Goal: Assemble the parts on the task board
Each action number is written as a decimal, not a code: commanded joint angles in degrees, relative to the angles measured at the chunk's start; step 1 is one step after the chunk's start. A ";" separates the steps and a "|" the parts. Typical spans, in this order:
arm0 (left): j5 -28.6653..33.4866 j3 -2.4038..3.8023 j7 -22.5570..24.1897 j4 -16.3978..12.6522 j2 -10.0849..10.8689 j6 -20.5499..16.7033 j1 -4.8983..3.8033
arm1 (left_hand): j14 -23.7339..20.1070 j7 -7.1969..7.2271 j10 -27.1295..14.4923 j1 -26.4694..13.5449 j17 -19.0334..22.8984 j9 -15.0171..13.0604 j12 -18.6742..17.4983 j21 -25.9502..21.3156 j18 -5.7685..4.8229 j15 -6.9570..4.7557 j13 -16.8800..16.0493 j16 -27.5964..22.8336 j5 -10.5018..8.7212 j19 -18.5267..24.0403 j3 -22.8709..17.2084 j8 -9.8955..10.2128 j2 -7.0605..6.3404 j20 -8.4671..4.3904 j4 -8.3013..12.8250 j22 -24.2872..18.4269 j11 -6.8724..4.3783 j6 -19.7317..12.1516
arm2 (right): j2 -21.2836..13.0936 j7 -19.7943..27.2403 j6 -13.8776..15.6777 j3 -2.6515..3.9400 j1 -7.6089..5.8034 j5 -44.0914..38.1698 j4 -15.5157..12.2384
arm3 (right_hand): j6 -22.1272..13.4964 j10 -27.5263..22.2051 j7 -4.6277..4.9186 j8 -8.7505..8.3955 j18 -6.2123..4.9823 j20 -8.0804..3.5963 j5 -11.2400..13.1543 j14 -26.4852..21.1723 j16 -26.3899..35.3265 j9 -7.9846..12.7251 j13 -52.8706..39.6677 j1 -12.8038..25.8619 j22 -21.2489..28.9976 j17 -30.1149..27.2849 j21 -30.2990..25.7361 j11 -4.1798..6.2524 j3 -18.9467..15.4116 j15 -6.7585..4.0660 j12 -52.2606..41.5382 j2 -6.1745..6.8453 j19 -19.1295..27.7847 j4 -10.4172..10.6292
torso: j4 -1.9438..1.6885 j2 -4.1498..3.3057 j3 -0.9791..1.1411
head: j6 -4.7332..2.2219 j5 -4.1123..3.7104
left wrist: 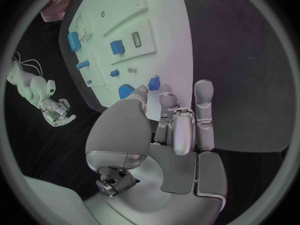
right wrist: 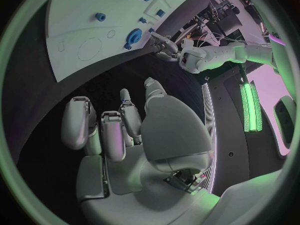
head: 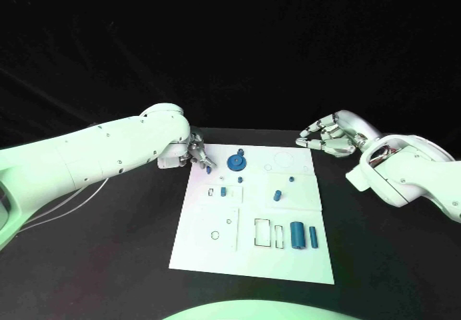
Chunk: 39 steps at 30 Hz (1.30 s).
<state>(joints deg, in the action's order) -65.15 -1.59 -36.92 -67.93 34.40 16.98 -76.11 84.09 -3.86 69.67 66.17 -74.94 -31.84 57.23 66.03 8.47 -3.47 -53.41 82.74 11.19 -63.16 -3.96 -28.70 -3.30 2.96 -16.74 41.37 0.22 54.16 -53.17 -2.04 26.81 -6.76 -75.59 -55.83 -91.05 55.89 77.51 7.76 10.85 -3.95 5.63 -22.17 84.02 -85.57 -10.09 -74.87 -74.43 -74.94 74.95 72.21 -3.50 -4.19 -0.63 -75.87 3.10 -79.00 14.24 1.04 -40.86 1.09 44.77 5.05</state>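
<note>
The white task board (head: 206, 233) lies mid-table. My left hand (head: 197, 155) is at its far left corner, and its thumb and a fingertip (left wrist: 165, 89) pinch a small blue part (head: 208, 169) (left wrist: 154, 81) at the board's edge. Just beside it sits a round blue part (head: 236, 161) (left wrist: 126, 91) (right wrist: 133, 36). Further small blue parts (head: 278, 195) lie mid-board, and two blue cylinders (head: 298, 235) stand near the front right. My right hand (head: 326, 137) (right wrist: 125, 130) hovers off the far right corner over the black table, fingers loosely curled and holding nothing.
Outlined slots (head: 261, 231) and a faint circle (head: 288, 160) mark the board. The black table (head: 96, 253) spreads wide on either side. Thin cables (head: 58, 203) trail under my left arm. The right wrist view catches my left hand (right wrist: 165, 47) at the board's corner.
</note>
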 commanded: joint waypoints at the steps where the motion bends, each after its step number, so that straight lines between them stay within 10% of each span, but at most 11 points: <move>1: 0.26 -0.01 0.16 0.05 -0.23 1.56 0.02 | 2.00 -0.04 0.21 -0.08 -3.28 0.08 0.41 0.39 0.57 0.16 -0.08 0.08 0.39 -0.25 0.29 0.08 0.67 0.05 0.06 0.05 -0.29 0.25 | 0.06 0.17 -0.40 0.01 0.03 -0.36 -0.07 | -0.41 0.18 0.01 0.26 -0.56 -0.38 -0.34 3.91 0.25 0.00 -0.11 0.38 -1.09 6.41 -0.08 0.37 -0.21 -0.34 -0.19 -0.13 0.01 0.05 | 0.03 0.01 0.00 | 0.03 -0.08; 20: 2.08 -0.03 0.26 0.02 -0.33 0.08 0.07 | 2.06 0.18 0.13 4.22 -3.36 0.94 0.58 0.59 0.55 -0.05 0.36 0.17 0.51 -0.33 -1.08 0.33 3.65 -0.07 0.24 0.24 -0.52 0.44 | 0.21 0.14 -0.50 0.01 0.03 -0.36 -0.01 | -0.41 0.18 0.01 0.26 -0.56 -0.38 -0.34 3.91 0.25 0.00 -0.11 0.38 -1.09 6.41 -0.08 0.37 -0.21 -0.34 -0.19 -0.13 0.01 0.05 | 0.03 -0.01 0.00 | 0.17 -0.18; 27: 4.23 -0.02 0.29 -0.05 -0.26 0.22 0.07 | 2.11 0.76 -0.23 13.67 -3.47 1.31 0.19 0.81 0.52 -0.70 0.83 0.26 1.07 -0.45 -7.36 0.43 5.29 -0.29 3.74 0.57 -1.15 -0.17 | 0.21 0.13 -0.53 0.01 0.03 -0.36 -0.03 | -0.41 0.21 0.00 0.31 -0.56 -0.39 -0.41 3.90 0.28 0.00 -0.14 0.35 -1.10 6.36 -0.09 0.38 -0.25 -0.34 -0.23 -0.19 -0.01 0.08 | 0.01 0.01 0.03 | 0.34 -0.17; 39: 5.77 0.00 0.25 -0.56 0.46 -0.84 0.07 | 2.16 -0.03 0.77 15.45 -3.57 0.68 -0.15 1.80 0.36 -0.12 1.89 0.37 0.76 -0.65 -23.11 -1.25 -0.59 -0.29 5.43 1.79 -0.55 -0.87 | 0.15 0.19 -0.27 0.01 0.03 -0.36 -0.11 | -0.39 0.20 -0.02 0.42 -0.57 -0.40 -0.67 3.90 0.30 -0.01 -0.11 0.34 -1.10 6.34 -0.13 0.40 -0.31 -0.36 -0.21 -0.34 -0.01 0.17 | -0.01 0.05 0.03 | 0.40 -0.21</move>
<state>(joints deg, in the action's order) -60.67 -1.61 -36.90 -68.27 34.83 16.93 -76.04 83.95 -4.07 70.11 81.61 -74.91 -31.15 57.02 67.62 8.47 -3.81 -51.47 82.74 12.02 -63.58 -20.05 -29.69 -3.43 2.54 -18.13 43.12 -0.37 53.28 -53.03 -2.04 26.80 -6.76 -75.59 -55.83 -91.09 55.89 77.74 7.76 11.07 -3.95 5.63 -22.64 84.02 -85.57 -10.09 -74.91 -74.43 -74.91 74.92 72.21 -3.32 -4.19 -0.63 -75.87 3.10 -79.00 14.23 1.05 -40.82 1.13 45.19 4.87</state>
